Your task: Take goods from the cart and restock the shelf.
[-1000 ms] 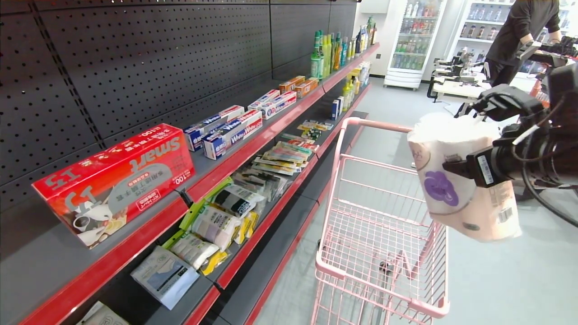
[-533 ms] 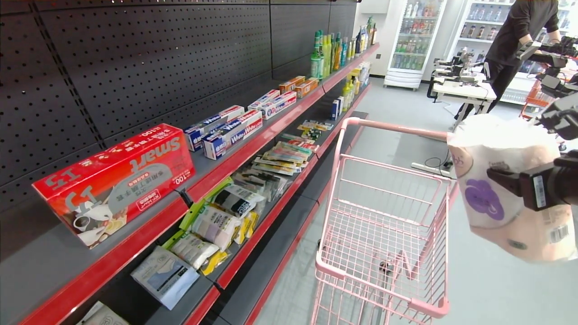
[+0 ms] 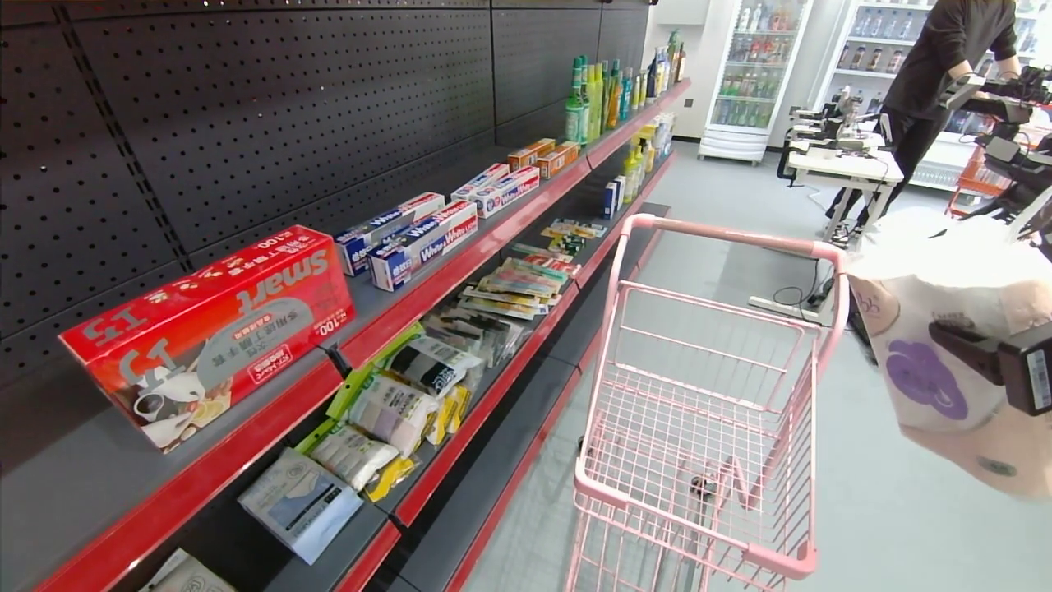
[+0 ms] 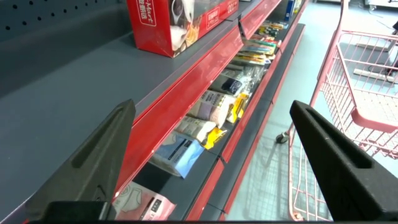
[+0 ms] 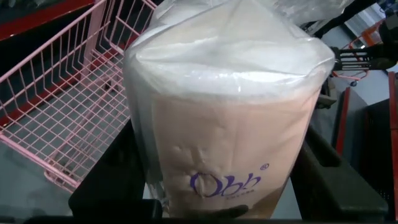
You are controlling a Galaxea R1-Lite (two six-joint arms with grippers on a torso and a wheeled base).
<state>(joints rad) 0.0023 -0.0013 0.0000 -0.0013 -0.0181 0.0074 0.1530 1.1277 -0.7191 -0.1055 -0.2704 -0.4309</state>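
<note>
A plastic-wrapped pack of paper rolls [image 3: 937,329] with a purple mark hangs in the air just right of the pink cart [image 3: 723,234]. My right gripper [image 3: 974,355] is shut on it, one black finger across its front. In the right wrist view the pack [image 5: 230,118] stands between both fingers [image 5: 115,180], with the cart [image 5: 68,93] below and beside it. My left gripper [image 4: 211,155] is open with nothing in it, low beside the grey top shelf board [image 4: 74,81] and its red edge. The cart basket looks bare.
A red box [image 3: 214,329] and toothpaste boxes [image 3: 423,234] lie on the top shelf, with bottles [image 3: 596,94] farther along. Packets [image 3: 394,403] fill the lower shelf. Grey floor lies right of the cart. A table [image 3: 842,164] and fridges stand at the back.
My right gripper has carried the pack to the right, from over the cart's right side to beyond its handle. The shelf goods and cart have not moved.
</note>
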